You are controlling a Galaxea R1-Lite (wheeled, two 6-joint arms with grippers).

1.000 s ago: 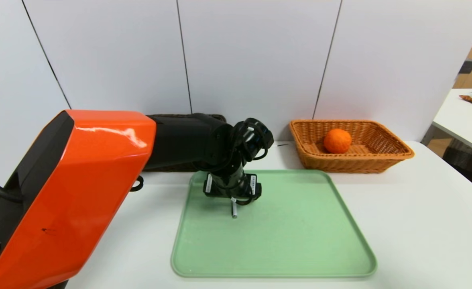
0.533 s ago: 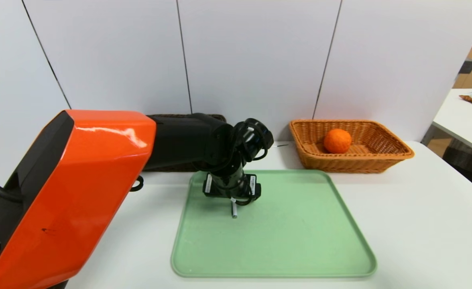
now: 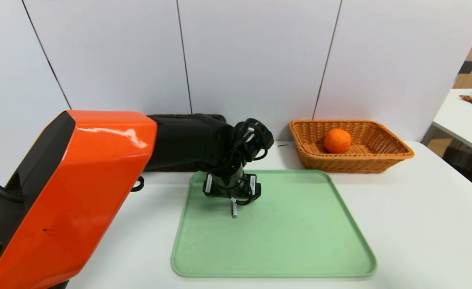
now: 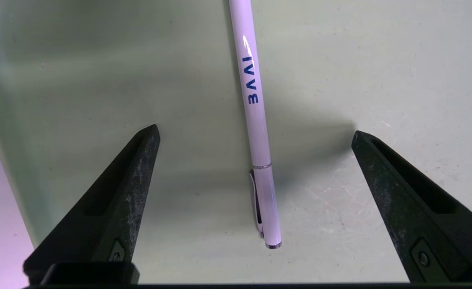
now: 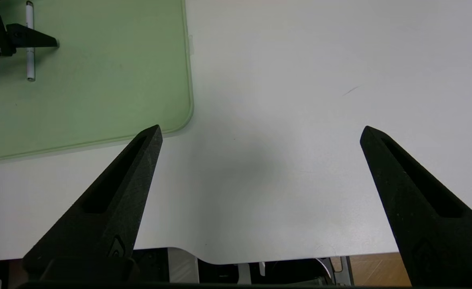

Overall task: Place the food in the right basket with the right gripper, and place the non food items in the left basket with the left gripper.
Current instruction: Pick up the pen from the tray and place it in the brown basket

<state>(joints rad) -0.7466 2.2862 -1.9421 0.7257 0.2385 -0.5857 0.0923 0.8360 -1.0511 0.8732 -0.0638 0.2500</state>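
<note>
A white pen (image 4: 256, 120) with blue lettering lies flat on the green tray (image 3: 300, 241). My left gripper (image 4: 255, 130) hangs low over it, open, with one finger on each side of the pen and neither touching it. In the head view only the pen's end (image 3: 233, 211) shows below the left wrist. An orange (image 3: 337, 140) sits in the right wicker basket (image 3: 396, 154). The dark left basket (image 3: 216, 117) is mostly hidden behind my left arm. My right gripper (image 5: 260, 128) is open over bare table near the front edge, right of the tray, and holds nothing.
The white table (image 3: 420, 224) runs to a wall just behind the baskets. Its front edge (image 5: 260, 257) lies right under my right gripper. A second table (image 3: 464, 120) with snack packets stands at the far right.
</note>
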